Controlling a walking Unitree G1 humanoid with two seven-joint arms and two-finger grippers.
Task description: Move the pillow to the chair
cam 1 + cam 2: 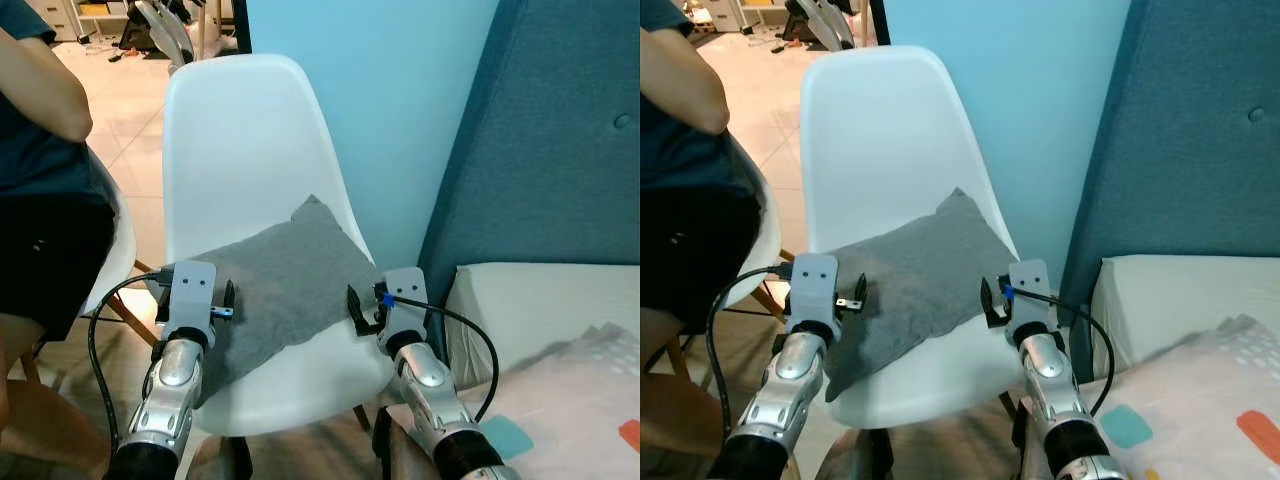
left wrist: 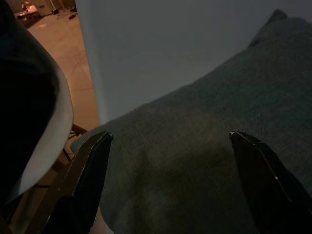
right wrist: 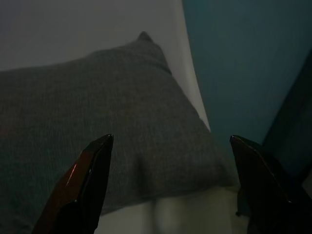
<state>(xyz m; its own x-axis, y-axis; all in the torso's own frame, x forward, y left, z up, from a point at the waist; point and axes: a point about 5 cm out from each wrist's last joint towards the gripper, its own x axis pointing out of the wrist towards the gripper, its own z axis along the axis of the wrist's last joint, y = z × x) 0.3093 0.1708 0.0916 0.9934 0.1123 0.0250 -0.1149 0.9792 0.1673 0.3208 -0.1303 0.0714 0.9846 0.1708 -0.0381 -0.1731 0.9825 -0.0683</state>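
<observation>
Dark clothes: on your far left a person (image 1: 40,190) sits on another white seat (image 1: 118,250), arm bent.
Left gripper: your left gripper (image 1: 228,300) is at the pillow's left edge, just beside it. In the left wrist view its two black fingers (image 2: 87,170) are spread wide with the pillow between them, and they hold nothing.
Pillow: the grey pillow (image 1: 285,275) lies flat on the seat of the chair, one corner poking up against the backrest.
Chair: the white chair (image 1: 240,150) stands right in front of you, against the light blue wall (image 1: 390,110).
Right gripper: your right gripper (image 1: 354,305) is at the pillow's right edge. Its fingers (image 3: 92,170) are wide apart too, and hold nothing.
Bed: on your right you see a white mattress (image 1: 540,300) with a patterned blanket (image 1: 560,400), and a dark blue headboard (image 1: 560,140) behind it.
</observation>
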